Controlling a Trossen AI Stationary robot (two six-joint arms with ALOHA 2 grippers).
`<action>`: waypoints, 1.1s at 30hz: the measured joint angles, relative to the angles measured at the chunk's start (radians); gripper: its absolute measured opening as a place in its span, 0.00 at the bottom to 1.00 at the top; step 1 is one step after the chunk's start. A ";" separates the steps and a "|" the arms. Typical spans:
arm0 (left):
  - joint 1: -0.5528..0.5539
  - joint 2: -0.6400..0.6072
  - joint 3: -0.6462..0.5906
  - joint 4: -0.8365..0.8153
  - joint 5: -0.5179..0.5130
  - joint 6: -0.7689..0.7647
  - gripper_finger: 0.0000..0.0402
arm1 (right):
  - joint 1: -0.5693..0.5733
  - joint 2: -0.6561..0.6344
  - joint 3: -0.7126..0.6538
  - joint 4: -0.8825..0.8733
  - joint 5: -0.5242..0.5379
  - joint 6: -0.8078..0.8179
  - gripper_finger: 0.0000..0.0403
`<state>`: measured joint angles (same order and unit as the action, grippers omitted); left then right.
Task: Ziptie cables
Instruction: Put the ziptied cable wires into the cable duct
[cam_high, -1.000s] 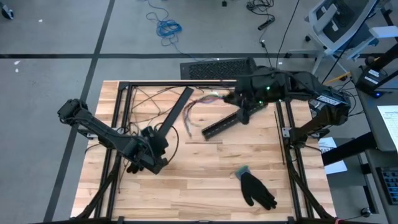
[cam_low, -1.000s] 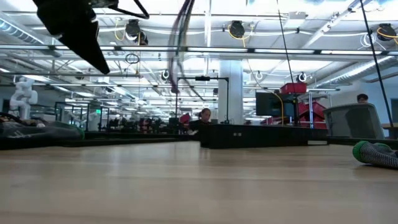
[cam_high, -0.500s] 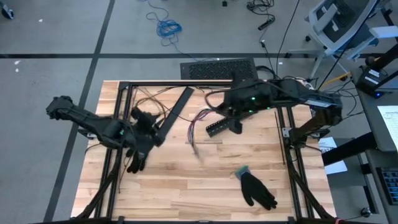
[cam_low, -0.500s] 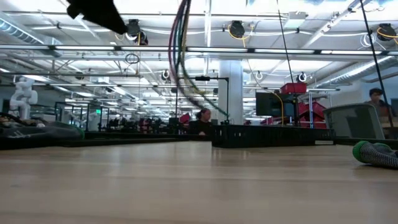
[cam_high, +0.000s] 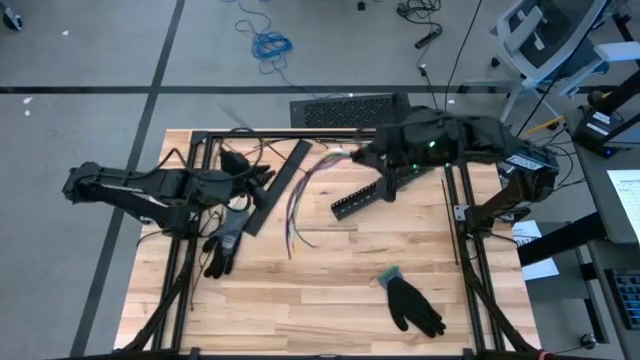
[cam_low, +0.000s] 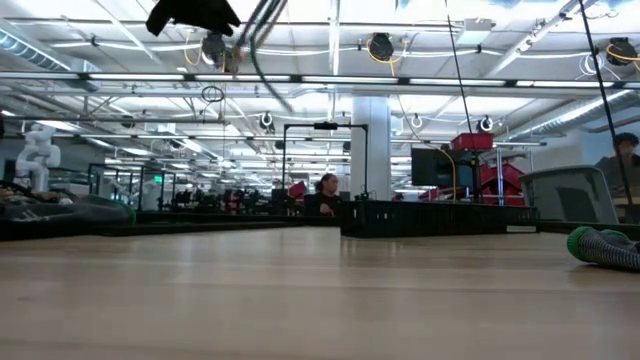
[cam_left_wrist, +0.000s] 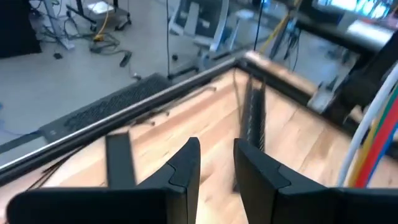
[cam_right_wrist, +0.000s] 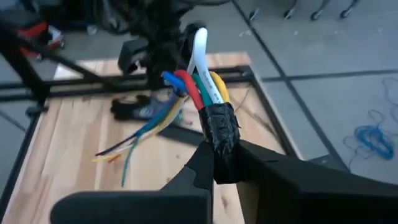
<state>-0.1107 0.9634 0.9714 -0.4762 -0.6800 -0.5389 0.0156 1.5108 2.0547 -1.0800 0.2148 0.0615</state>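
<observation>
One end of the cables (cam_right_wrist: 205, 87), wrapped in black tape, is clenched in the right gripper (cam_right_wrist: 217, 163) above the bench (cam_high: 300, 300); the loose ends dangle. No ziptie is visible on the bundle, so binding seems not yet done. Left gripper (cam_left_wrist: 216, 163) fingers stand slightly apart, grasping nothing.

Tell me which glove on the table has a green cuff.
The black fabric glove lying alone, right of centre in the high view; the other glove, farther left, is black and grey.
</observation>
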 joint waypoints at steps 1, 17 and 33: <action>0.008 -0.001 0.000 0.032 0.000 -0.002 0.23 | -0.009 -0.001 0.016 -0.006 0.001 -0.002 0.03; 0.107 -0.004 0.001 0.537 0.472 0.022 0.23 | -0.086 -0.004 0.034 -0.014 -0.132 -0.064 0.03; 0.186 0.012 0.001 0.666 0.944 -0.038 0.23 | -0.081 -0.015 0.034 0.121 -0.221 -0.054 0.03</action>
<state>0.0757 0.9752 0.9722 0.1893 0.2636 -0.5772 -0.0654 1.4963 2.0888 -0.9587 -0.0063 0.0074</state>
